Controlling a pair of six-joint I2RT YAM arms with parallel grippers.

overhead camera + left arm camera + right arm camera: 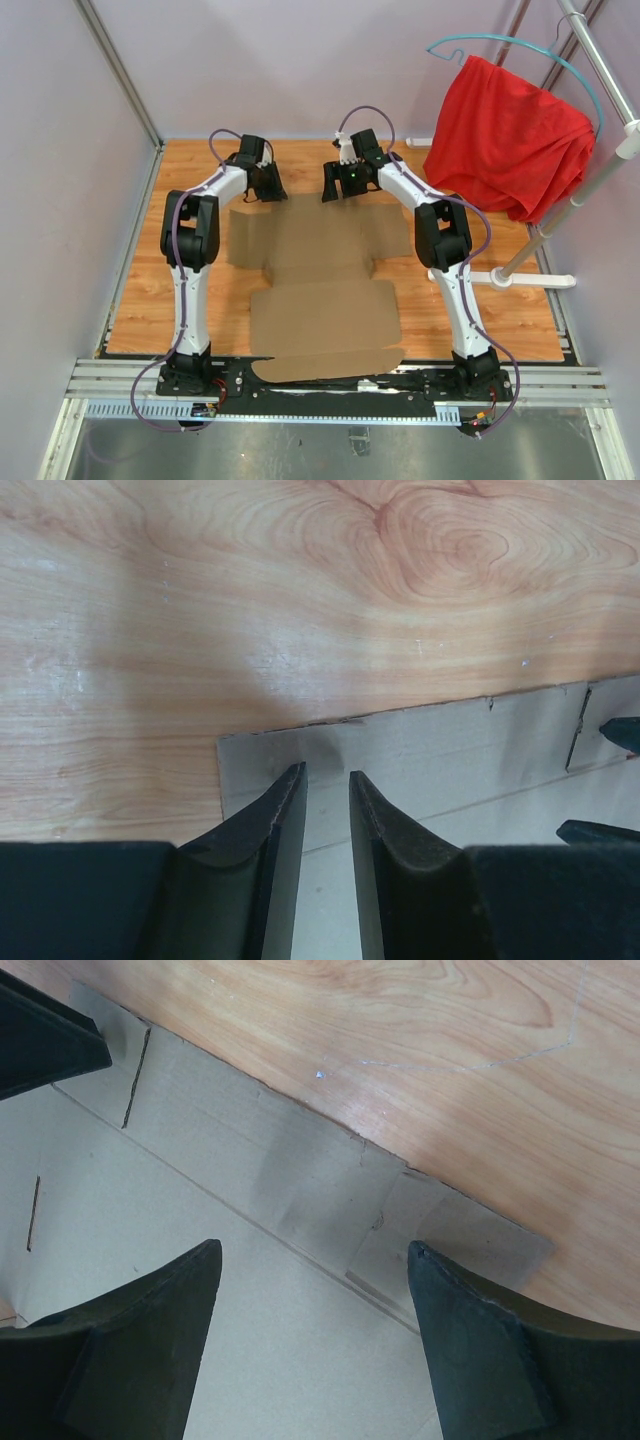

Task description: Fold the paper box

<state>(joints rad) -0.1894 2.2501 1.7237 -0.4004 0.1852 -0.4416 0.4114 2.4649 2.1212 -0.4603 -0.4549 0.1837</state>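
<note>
The paper box (pixel 320 285) lies as a flat brown cardboard sheet on the wooden table, its flaps spread out. My left gripper (pixel 266 190) hovers at the sheet's far left corner. In the left wrist view the cardboard corner (pixel 450 745) lies just under my left gripper (pixel 327 770), whose jaws stand a narrow gap apart with nothing between them. My right gripper (pixel 336 188) hangs over the far edge, a little right of the left one. Seen from the right wrist, my right gripper (pixel 313 1245) is wide open above a creased far flap (pixel 250 1160), holding nothing.
A red cloth (pixel 510 135) hangs on a blue hanger from a metal rack (pixel 600 170) at the back right. The rack's white foot (pixel 510 278) rests on the table by the right arm. Bare wood (pixel 300 600) runs beyond the sheet's far edge. Walls close in the left and back sides.
</note>
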